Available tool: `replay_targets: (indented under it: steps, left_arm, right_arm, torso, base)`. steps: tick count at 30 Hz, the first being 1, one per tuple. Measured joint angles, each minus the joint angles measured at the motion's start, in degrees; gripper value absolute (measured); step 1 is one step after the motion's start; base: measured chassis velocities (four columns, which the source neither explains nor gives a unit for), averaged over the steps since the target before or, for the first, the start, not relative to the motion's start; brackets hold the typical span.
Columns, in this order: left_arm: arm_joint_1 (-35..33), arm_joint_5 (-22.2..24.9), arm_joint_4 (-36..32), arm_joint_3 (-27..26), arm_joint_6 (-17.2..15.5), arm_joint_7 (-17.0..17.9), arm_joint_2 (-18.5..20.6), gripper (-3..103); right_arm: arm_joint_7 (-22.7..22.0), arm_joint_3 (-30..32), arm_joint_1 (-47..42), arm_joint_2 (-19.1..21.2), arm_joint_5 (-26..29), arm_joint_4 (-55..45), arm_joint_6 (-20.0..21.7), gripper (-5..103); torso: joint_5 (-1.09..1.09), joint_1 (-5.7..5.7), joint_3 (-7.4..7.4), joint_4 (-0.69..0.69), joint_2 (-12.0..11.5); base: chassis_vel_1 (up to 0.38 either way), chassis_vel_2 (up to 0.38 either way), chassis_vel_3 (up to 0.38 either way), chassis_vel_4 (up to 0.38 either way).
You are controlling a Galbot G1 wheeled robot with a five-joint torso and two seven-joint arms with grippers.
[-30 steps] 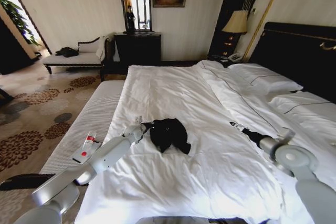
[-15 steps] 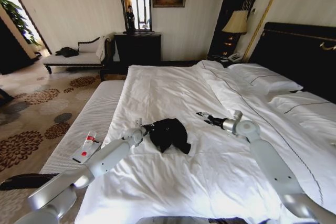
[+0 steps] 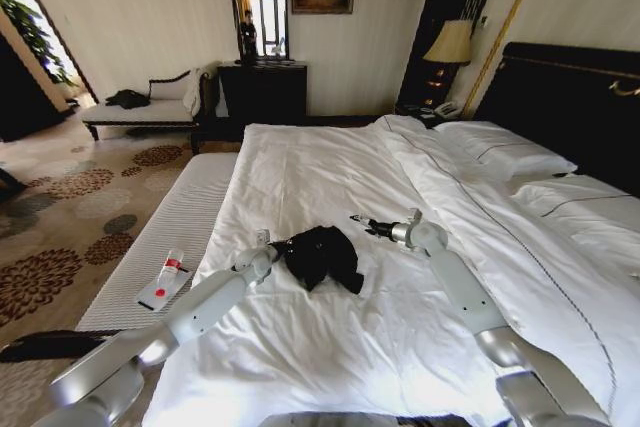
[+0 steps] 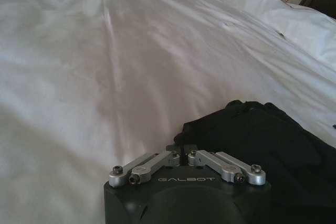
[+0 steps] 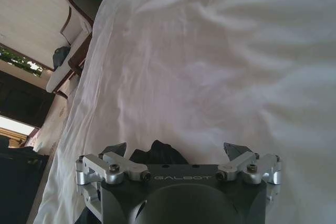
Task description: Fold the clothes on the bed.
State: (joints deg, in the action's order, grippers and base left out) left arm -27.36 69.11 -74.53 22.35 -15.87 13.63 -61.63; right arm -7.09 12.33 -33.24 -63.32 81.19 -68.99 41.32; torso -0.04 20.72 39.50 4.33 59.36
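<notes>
Head view: the bed (image 3: pixel 330 177), with white duvet (image 3: pixel 400 337), pillows (image 3: pixel 500 152) and dark headboard (image 3: pixel 570 97), carries the black top (image 3: pixel 320 255), which lies crumpled in a small heap near the middle of the duvet, toward the bed's left side. The left gripper (image 3: pixel 272 245) reaches in from the lower left and meets the heap's left edge; the left wrist view shows its jaws pressed together with their tips hidden at the edge of the top (image 4: pixel 262 145), so they appear to pinch the fabric, though the contact itself is covered. The right gripper (image 3: pixel 358 220) is extended from the lower right and hovers above the duvet just beside the heap's upper right edge, apart from the cloth. In the right wrist view its jaws are spread wide, with a dark corner of the top (image 5: pixel 157 153) showing between them, close to the left finger, and white duvet (image 5: pixel 210 61) beyond. A chaise (image 3: pixel 150 107) stands against the far wall, well apart from the bed, and a lamp (image 3: pixel 450 44) stands beside the headboard.
</notes>
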Motion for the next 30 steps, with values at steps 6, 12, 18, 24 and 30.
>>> replay_targets:
  steps: [6,12,18,24,30]
  left_arm:
    - [-0.04,0.42,-0.55,0.5,0.01,0.24,0.24,1]
    - [0.13,0.75,-0.85,0.8,-0.07,0.76,0.25,1]
    - [0.3,0.8,-0.83,0.81,-0.11,1.02,0.23,1]
    - [0.7,0.79,-0.85,1.19,-0.21,1.11,0.16,1]
    - [1.17,0.8,-0.85,1.61,-0.22,1.35,-0.02,1]
  right_arm:
    - [1.56,1.32,-0.05,-4.92,-3.03,4.68,-0.7,101]
    - [2.23,3.0,-0.15,-5.99,-4.56,5.73,-1.01,90]
    - [2.21,3.26,-0.8,-5.73,-4.57,4.81,-0.63,74]
    - [2.37,2.61,-1.96,-5.55,-7.28,4.45,0.41,47]
    - [2.57,2.51,-2.35,-5.87,-8.14,4.83,0.5,31]
  torso:
    - [0.0,0.0,0.0,-0.02,0.0]
    - [0.0,0.0,0.0,-0.01,0.01]
    - [0.0,0.0,0.0,0.01,0.01]
    - [0.01,0.0,0.0,0.0,0.01]
    - [0.01,0.0,0.0,0.01,0.01]
  base:
    - [0.0,0.0,0.0,0.0]
    - [0.0,0.0,0.0,0.0]
    - [0.0,0.0,0.0,0.0]
    - [0.0,0.0,0.0,0.0]
    - [0.0,0.0,0.0,0.0]
